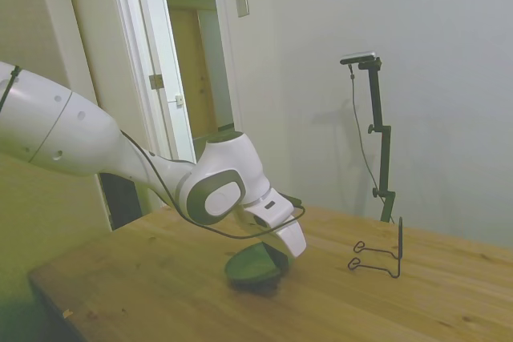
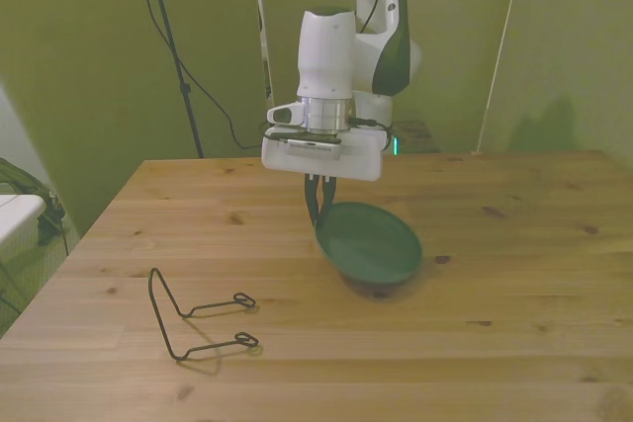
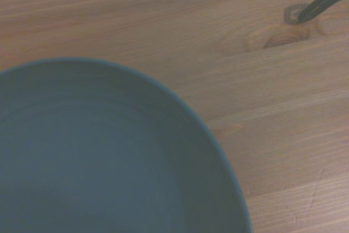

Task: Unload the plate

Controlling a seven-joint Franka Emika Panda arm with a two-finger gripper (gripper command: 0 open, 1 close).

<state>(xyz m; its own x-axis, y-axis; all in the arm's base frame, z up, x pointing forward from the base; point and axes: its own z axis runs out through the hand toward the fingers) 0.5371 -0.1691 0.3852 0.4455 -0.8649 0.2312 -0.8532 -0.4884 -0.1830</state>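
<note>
Green plate tilted, tool pinching rim (fingers mostly hidden)

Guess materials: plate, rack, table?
Plate: dark green, matte, faint concentric rings in the wrist view; likely ceramic or plastic, can't tell which.
Rack: thin black bent wire, probably coated metal.
Table: wood, visible grain and knots, low sheen.

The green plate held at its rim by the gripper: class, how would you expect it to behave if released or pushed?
The plate looks rigid: it keeps its round shape though tilted and pinched at one edge by the gripper. Released now, it would probably drop flat onto the table. Its matte surface suggests modest slip; its shallow rim makes tipping unlikely once flat.
</note>
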